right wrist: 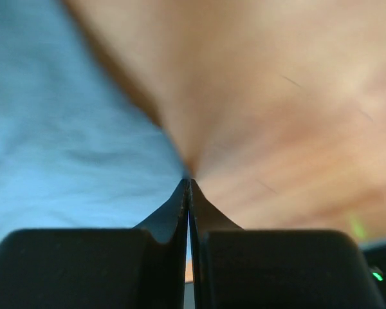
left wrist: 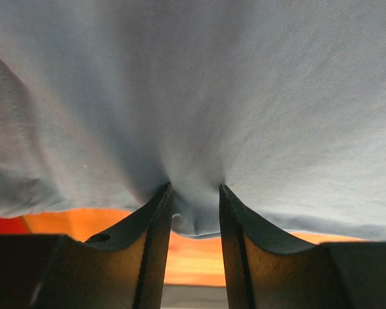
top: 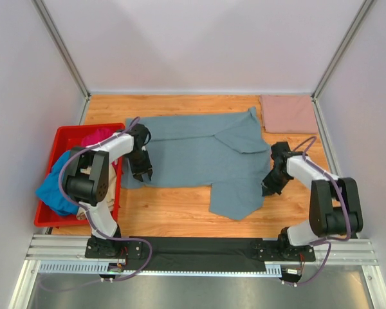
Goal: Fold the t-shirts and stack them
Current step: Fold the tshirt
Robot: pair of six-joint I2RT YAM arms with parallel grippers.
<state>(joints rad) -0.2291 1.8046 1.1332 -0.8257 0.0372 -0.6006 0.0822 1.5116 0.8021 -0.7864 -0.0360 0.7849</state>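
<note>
Wooden table [top: 180,215] carries the grey-blue t-shirt [top: 193,158], spread wide and creased mid-table. Now the left gripper [top: 141,174] is partly open over its left part; the right gripper [top: 268,190] sits at its right edge, fingers pressed together. Far right, the pink t-shirt [top: 288,114] lies folded.

I see a red plastic bin [top: 67,140] sitting at the left edge of the wooden tabletop [top: 174,206].
</note>
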